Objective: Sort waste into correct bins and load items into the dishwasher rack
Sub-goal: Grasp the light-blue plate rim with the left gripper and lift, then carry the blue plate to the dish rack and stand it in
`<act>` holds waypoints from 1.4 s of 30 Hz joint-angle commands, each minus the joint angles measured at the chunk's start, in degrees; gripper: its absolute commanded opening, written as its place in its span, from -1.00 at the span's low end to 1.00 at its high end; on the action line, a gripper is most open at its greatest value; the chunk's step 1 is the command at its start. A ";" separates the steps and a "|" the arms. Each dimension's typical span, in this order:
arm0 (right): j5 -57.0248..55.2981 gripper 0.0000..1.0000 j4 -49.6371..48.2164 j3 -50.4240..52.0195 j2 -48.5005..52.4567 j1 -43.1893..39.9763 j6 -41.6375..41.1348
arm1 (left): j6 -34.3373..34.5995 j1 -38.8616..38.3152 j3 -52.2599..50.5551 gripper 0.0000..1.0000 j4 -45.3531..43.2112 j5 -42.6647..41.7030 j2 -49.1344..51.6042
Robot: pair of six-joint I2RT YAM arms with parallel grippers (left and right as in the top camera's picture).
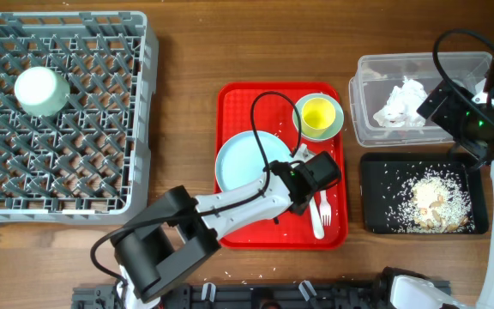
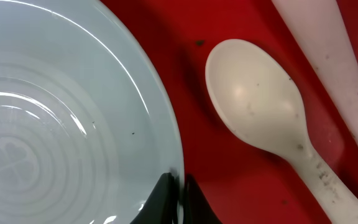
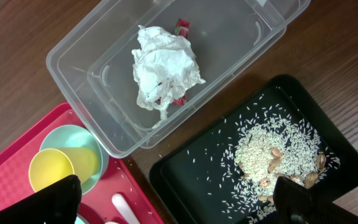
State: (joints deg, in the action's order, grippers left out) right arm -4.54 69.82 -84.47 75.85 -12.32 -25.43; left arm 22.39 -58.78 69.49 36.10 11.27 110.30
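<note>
1. The left arm [image 1: 238,199] reaches from the near edge of the table [image 1: 187,86] diagonally over the red tray [image 1: 234,103]; the left end effector [image 2: 180,198] points down at the rim of the pale plate [image 2: 61,118]; its two dark fingers stand almost together with that rim between them, so it looks clamped on the plate.
2. The right end effector [image 3: 179,199] hangs above the place where the clear tub [image 3: 73,62] and the black tray [image 3: 191,180] meet; its fingers are wide apart and hold nothing.
3. The plate lies flat on the rack-side half of the red tray; the white spoon [image 2: 257,102] lies just beside it, hollow side up; in the left wrist view its long axis runs diagonally, the handle going away from the plate; the fork [image 1: 323,204] lies next to it, nearly parallel.
4. The yellow cup [image 3: 51,169] stands upright inside a pale bowl [image 3: 79,140] at a far corner of the red tray; an upturned bowl [image 1: 41,90] sits in the grey rack [image 1: 101,172].
5. The tissue [image 3: 163,68] and the red wrapper [image 3: 182,26] lie in the clear tub; the rice [image 3: 272,149] lies heaped in the black tray, with loose grains around.
6. The table is of brown wood.
</note>
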 commanded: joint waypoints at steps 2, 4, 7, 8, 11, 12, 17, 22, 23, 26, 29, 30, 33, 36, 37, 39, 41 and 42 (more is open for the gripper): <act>0.31 1.00 -0.11 -0.63 -0.31 -0.02 -0.22 | 2.12 0.17 -0.37 -0.92 1.70 -0.50 -7.10; 0.31 0.99 -0.11 -0.63 -0.31 -0.02 -0.22 | 2.14 0.17 -0.37 -0.92 2.29 -1.11 -11.15; 0.31 0.99 -0.11 -0.63 -0.31 -0.02 -0.22 | 2.12 0.17 -0.37 -0.92 2.73 -1.57 -15.80; 0.31 1.00 -0.11 -0.63 -0.31 -0.02 -0.22 | 2.12 0.20 -0.37 -0.92 2.93 -1.57 -17.75; 0.31 0.99 -0.11 -0.63 -0.31 -0.02 -0.20 | 2.12 0.98 -0.37 -0.92 3.23 -2.19 -22.47; 0.31 0.99 -0.11 -0.63 -0.31 -0.02 -0.24 | 2.08 2.40 -0.37 -0.92 3.39 -3.93 -25.51; 0.31 0.99 -0.11 -0.63 -0.31 -0.02 -0.22 | -1.11 13.14 -0.37 -0.92 3.69 -13.20 -35.69; 0.31 0.99 -0.11 -0.63 -0.31 -0.02 -0.22 | -4.17 31.61 -0.37 -0.92 -1.68 -22.03 -43.06; 0.31 1.00 -0.11 -0.63 -0.31 -0.02 -0.22 | -5.88 34.88 -0.37 -0.92 -3.89 -27.32 -43.36; 0.31 0.99 -0.11 -0.63 -0.31 -0.02 -0.22 | -6.97 46.29 -0.39 -0.92 -11.67 -41.79 -42.56; 0.31 1.00 -0.11 -0.63 -0.31 -0.02 -0.24 | -5.03 55.34 -0.39 -0.92 -18.45 -50.49 -39.43; 0.31 0.99 -0.11 -0.63 -0.31 -0.02 -0.22 | -3.80 57.66 -0.39 -0.92 -20.17 -52.17 -38.14; 0.31 0.99 -0.11 -0.63 -0.31 -0.02 -0.24 | -2.12 65.81 -0.39 -0.92 -26.64 -61.29 -31.52; 0.31 0.99 -0.11 -0.63 -0.31 -0.02 -0.22 | -2.16 70.31 -0.39 -0.92 -29.27 -65.00 -24.87; 0.31 0.99 -0.11 -0.63 -0.31 -0.02 -0.22 | -2.21 71.41 -0.39 -0.92 -30.23 -66.53 -22.77; 0.31 0.99 -0.11 -0.63 -0.31 -0.02 -0.22 | -2.10 73.99 -0.39 -0.92 -33.73 -71.69 -18.45; 0.31 1.00 -0.11 -0.63 -0.31 -0.02 -0.22 | -0.28 76.35 -0.39 -0.92 -37.42 -74.77 -14.82; 0.31 0.99 -0.11 -0.63 -0.31 -0.02 -0.22 | 0.70 77.11 -0.37 -0.92 -38.62 -75.14 -13.70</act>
State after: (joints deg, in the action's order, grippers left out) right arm -4.54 69.84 -84.47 75.85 -12.32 -25.43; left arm 20.45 15.07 69.17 1.39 -54.74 92.71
